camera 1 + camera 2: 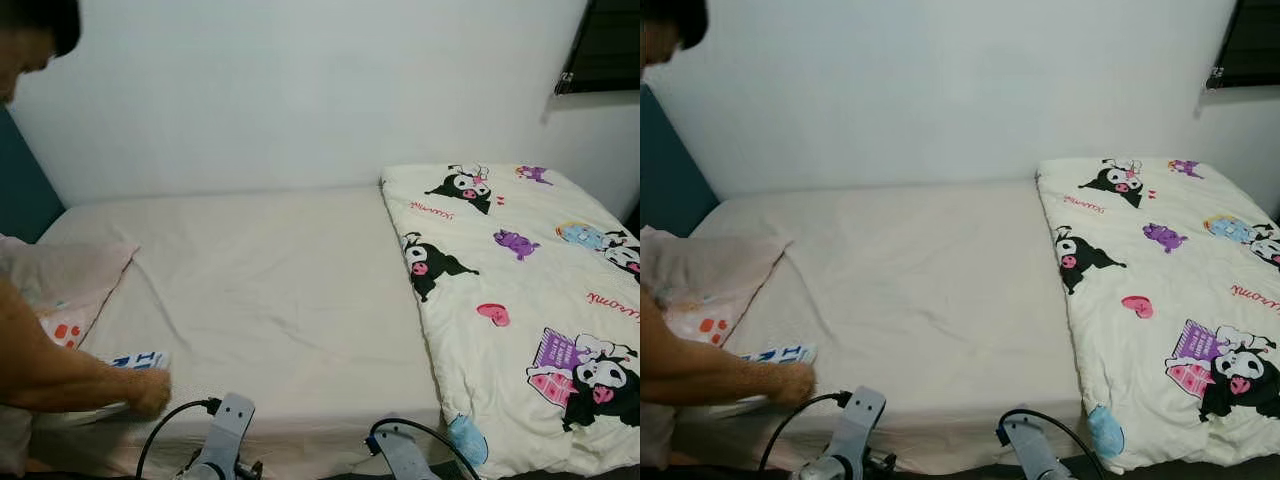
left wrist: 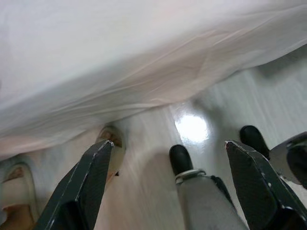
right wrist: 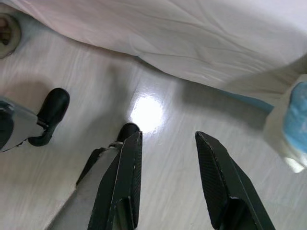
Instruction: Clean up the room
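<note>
A bed with a bare white sheet stands in front of me. A cream duvet printed with cartoon figures lies over its right side, and its corner hangs off the front edge. A pink pillow lies at the left end. A person's hand rests on the sheet next to a small blue and white item. My left gripper hangs open over the pale floor at the bed's edge. My right gripper is open too, above the floor, with nothing in it.
The person leans in at the left. A teal headboard stands behind the pillow, and a dark window is at the top right. The person's slippered feet stand on the glossy floor under the overhanging sheet. My own legs stand below the grippers.
</note>
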You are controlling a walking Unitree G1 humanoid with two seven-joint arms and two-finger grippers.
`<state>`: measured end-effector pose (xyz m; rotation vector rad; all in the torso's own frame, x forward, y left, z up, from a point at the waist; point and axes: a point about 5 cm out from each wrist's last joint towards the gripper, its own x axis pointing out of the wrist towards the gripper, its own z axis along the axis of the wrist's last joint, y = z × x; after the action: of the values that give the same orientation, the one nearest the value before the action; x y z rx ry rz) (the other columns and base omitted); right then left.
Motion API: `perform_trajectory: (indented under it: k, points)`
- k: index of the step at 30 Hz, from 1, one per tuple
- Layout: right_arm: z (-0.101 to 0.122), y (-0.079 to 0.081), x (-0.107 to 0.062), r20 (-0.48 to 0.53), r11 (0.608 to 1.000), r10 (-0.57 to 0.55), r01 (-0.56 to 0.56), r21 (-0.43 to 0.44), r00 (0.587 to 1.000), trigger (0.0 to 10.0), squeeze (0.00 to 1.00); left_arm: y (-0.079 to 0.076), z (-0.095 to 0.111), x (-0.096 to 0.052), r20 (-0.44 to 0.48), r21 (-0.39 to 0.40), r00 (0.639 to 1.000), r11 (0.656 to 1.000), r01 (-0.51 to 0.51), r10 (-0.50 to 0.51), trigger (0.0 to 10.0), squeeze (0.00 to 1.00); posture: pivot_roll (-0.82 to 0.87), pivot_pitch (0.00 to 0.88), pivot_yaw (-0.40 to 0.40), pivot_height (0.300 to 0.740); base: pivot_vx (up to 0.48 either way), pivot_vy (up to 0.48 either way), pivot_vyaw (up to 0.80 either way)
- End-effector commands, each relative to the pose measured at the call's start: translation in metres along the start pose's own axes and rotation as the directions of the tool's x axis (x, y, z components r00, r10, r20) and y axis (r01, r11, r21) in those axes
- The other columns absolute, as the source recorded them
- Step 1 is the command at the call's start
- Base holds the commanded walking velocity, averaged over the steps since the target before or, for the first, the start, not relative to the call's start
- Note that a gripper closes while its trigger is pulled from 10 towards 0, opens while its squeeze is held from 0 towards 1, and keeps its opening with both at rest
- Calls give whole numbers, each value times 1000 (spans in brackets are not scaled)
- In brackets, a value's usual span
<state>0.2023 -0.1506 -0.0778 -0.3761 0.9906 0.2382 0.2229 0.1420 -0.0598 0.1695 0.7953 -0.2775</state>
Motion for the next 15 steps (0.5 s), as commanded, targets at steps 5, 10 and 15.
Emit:
perform_trajectory:
  k: [5, 10, 15]
  points:
    - [6, 8, 1, 20, 1000, 14, -14, 23, 1000, 10000, 0, 17, 2, -1, 19, -36, 996, 995, -89, 90, 10000, 0, 33, 0, 12, 740, 0, -96, 0]
    - [9, 10, 1, 30, 999, 20, -21, 33, 999, 10000, 0, 22, -4, -2, -23, -14, 993, 993, -119, 119, 10000, 0, 41, 0, 6, 740, 0, 0, 0]
    - [10, 12, 1, 35, 999, 24, -25, 42, 999, 10000, 0, 26, -7, -3, -38, -18, 990, 991, -136, 135, 10000, 0, 47, 0, -1, 740, 0, 0, 0]
